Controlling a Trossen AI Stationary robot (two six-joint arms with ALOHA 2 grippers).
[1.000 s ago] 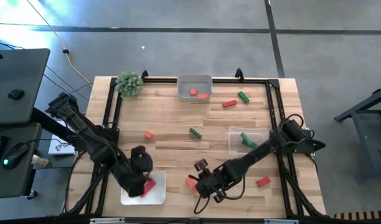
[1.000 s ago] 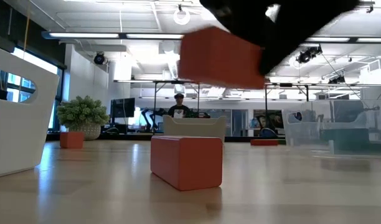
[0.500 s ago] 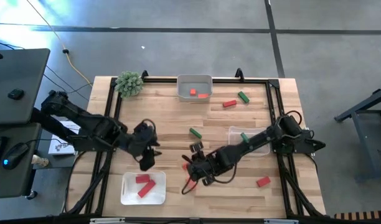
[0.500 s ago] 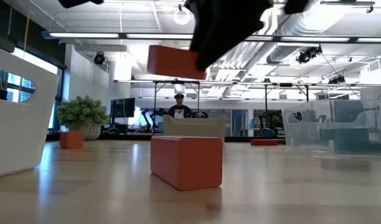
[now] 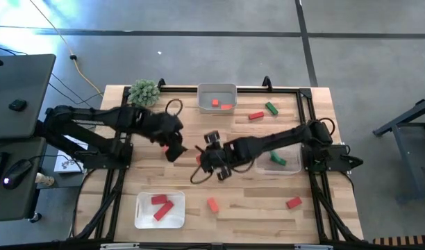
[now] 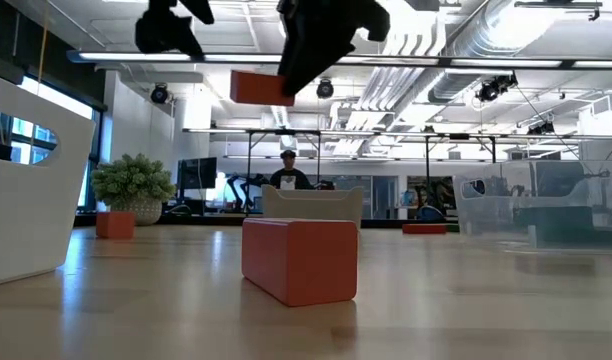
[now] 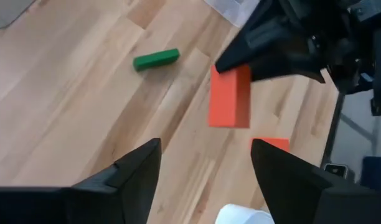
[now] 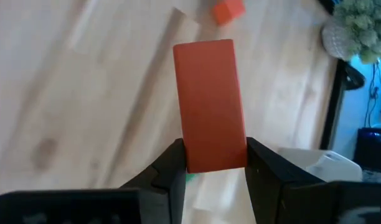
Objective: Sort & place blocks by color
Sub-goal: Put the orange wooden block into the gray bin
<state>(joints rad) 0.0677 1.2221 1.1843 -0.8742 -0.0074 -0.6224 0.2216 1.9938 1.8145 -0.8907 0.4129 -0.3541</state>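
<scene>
My right gripper (image 5: 204,158) hangs over the middle of the table, shut on an orange-coral block (image 8: 208,99), which shows high in the air in the low view (image 6: 261,88). My left gripper (image 5: 178,148) hovers just to its left, open and empty (image 7: 206,168). Another orange-coral block (image 5: 212,205) lies flat near the table's near edge (image 6: 299,258). A green block (image 7: 156,59) lies on the wood ahead of the left gripper. Loose red blocks (image 5: 255,116) (image 5: 293,203) and a green block (image 5: 271,107) lie on the table's right half. A small orange block (image 6: 116,224) sits by the plant. My right gripper pinches the orange-coral block by one end (image 8: 210,160) between its two fingers (image 8: 172,165), which lie across its narrow width. The rest of the block sticks out ahead of the fingertips. It is lifted clear of the table and lies about level.
A white tray (image 5: 144,217) at the near left holds two red blocks. A grey tray (image 5: 217,90) at the far edge holds orange ones. A clear tray (image 5: 290,167) at the right holds a green block. A spiky green plant (image 5: 144,92) stands at the far left corner.
My right gripper has lifted the orange-coral block from near the table's near edge and carried it up and toward the far edge, to the middle. My left gripper has left the white tray, where two red blocks now lie, and moved toward the far edge.
</scene>
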